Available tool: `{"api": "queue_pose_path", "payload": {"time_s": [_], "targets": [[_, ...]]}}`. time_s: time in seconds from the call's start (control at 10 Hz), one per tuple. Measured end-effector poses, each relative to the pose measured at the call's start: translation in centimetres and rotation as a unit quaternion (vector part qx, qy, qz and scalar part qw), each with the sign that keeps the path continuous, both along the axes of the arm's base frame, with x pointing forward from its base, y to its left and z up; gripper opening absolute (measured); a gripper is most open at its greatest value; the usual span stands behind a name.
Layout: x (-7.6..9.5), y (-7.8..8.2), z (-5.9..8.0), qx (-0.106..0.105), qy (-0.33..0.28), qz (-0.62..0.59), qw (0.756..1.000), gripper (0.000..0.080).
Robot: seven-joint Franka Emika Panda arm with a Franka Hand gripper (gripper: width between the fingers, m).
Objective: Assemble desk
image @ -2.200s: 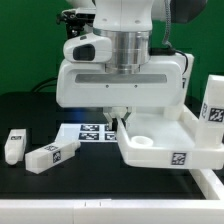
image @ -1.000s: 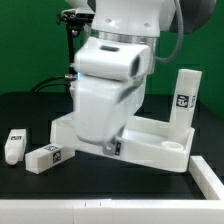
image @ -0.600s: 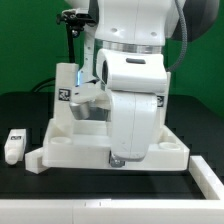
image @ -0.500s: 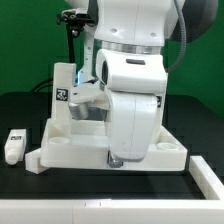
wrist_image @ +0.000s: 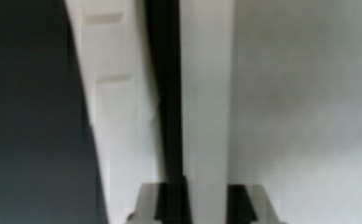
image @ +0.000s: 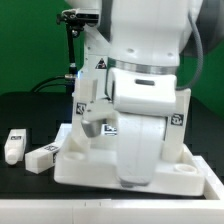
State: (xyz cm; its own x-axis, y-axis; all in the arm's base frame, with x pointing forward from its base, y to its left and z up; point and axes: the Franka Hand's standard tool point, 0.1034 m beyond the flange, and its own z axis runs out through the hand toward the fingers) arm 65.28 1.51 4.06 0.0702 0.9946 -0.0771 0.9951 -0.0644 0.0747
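Observation:
The desk top, a white tray with a raised rim, is held just above the black table under the arm. Two white legs stand upright in it: one at the exterior view's left and one at its right, both tagged. My gripper reaches down at the tray's near side, its fingertips mostly hidden by the hand. In the wrist view the gripper is shut on a thin white wall of the desk top, with dark fingers on either side of it.
Two loose tagged legs lie on the table at the exterior view's left, one near the edge and one beside the tray. A dark stand rises at the back. The table's white front border runs along the bottom.
The desk top has turned and moved toward the exterior view's left with the gripper shut on it. The left upright leg has come into view, and the second loose leg shows again.

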Motion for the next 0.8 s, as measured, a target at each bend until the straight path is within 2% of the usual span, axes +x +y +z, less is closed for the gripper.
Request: {"api": "queue_pose_path", "payload": {"time_s": [0.5, 0.8], "targets": [[-0.2, -0.5, -0.5, -0.004, 0.002, -0.008, 1.000, 0.0048], [0.5, 1.0, -1.0, -0.004, 0.003, 0.004, 1.000, 0.0048]]}}
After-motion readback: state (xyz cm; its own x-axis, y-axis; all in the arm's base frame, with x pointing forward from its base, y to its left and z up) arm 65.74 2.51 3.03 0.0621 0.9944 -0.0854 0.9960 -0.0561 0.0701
